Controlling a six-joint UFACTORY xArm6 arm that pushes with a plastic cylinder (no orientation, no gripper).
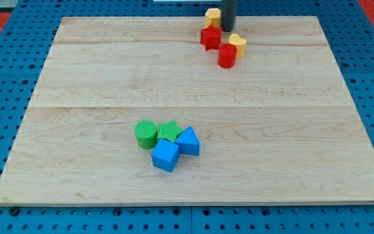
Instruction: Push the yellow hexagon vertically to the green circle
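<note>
The yellow hexagon (213, 16) sits near the view's top edge of the wooden board, partly hidden behind my rod. My tip (228, 30) rests just to the hexagon's lower right, between the red star-like block (210, 37) and a yellow heart-like block (237, 44). The green circle (146, 134) lies low on the board, left of centre, far below the hexagon. It touches a green star (169, 130).
A red cylinder (226, 56) sits just below the yellow heart-like block. A blue triangle-like block (188, 141) and a blue cube (165, 155) crowd the green star's right and lower side. The board (76, 78) ends on blue pegboard all round.
</note>
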